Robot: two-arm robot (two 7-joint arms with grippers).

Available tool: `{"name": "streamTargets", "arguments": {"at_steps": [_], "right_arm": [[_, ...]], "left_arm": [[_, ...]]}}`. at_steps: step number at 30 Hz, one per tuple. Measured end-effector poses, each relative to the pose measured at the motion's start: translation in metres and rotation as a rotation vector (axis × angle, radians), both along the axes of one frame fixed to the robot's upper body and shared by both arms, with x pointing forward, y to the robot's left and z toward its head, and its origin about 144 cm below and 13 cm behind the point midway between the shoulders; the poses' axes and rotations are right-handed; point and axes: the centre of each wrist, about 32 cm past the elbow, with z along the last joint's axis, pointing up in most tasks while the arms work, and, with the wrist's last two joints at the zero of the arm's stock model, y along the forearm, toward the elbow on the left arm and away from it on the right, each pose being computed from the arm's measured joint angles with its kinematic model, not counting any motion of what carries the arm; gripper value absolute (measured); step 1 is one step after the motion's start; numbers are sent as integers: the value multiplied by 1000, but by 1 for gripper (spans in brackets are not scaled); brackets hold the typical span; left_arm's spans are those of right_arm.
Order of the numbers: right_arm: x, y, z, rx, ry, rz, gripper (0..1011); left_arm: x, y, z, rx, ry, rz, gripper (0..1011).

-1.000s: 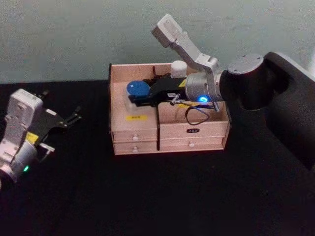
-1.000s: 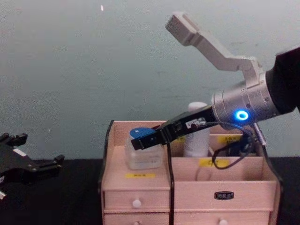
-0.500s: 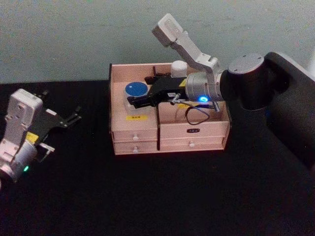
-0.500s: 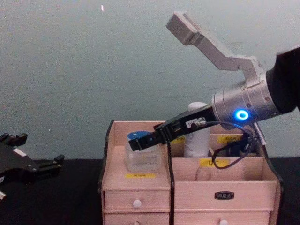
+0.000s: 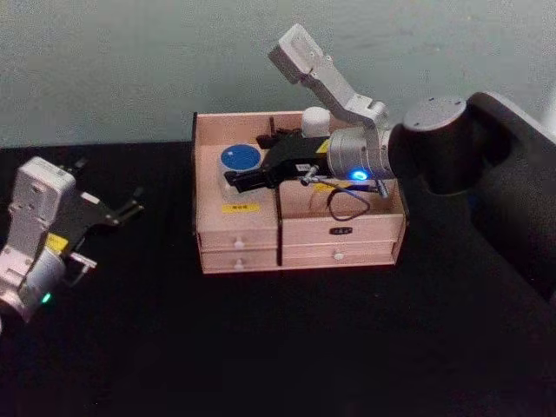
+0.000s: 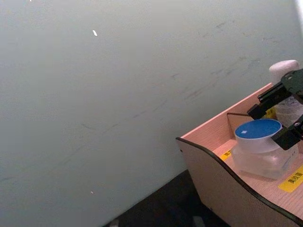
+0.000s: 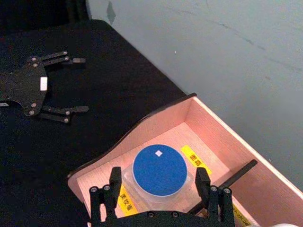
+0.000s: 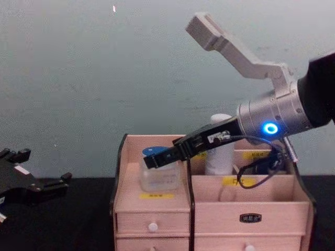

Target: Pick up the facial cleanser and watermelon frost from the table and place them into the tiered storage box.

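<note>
Head view: blue-lidded jar in tiered storage box left compartment; right pincer spread above; left pincer spread.

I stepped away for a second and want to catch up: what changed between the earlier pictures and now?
The right gripper has opened around the blue-lidded jar, leaving it standing in the left compartment of the tiered storage box. The jar, the white bottle and the left gripper kept their places.
</note>
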Motion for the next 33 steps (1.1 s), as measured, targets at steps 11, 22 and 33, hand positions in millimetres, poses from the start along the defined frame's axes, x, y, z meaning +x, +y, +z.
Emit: {"name": "streamTargets", "arguments": {"at_steps": [11,22,33], "right_arm": [[-11,-6,18,103,-102,52,1000],[-53,-34,38,223,-320,-17,1000],[-136,-83,4,252,-461,-324,1000]], "left_arm": [[0,0,0,0,0,0,1001],[0,0,0,0,0,0,1001],[0,0,0,0,0,0,1001]]}}
